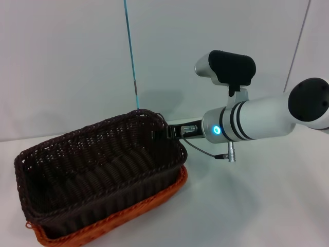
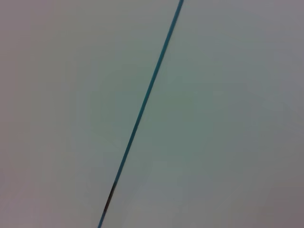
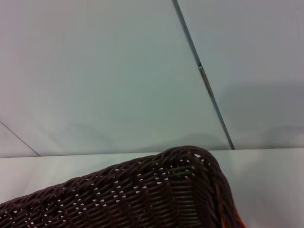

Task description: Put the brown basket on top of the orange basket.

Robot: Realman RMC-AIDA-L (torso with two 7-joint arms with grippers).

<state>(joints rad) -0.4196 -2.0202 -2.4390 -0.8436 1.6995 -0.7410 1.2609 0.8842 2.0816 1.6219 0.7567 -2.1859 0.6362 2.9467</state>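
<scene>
The rectangular dark brown woven wicker basket (image 1: pixel 97 170) fills the lower left of the head view, nested in the rectangular bright orange woven wicker basket (image 1: pixel 128 213), of which only a strip of braided rim shows along the lower and right edges. The brown basket sits level, and the right gripper (image 1: pixel 172 132) meets the rim at the far right corner, at the centre of the frame. Whether its pincer is pinching the rim, spread or pressed together cannot be told, since the wicker hides the fingertips. The white right arm (image 1: pixel 257 121) reaches in from the right edge, low and nearly level, which suits setting down or letting go of a rim. In the right wrist view the brown weave (image 3: pixel 142 199) lies close below. Both baskets rest on the white table (image 1: pixel 257 206). The stacking appears essentially done. The left gripper is not visible; its wrist camera shows only a pale wall (image 2: pixel 228 118).
</scene>
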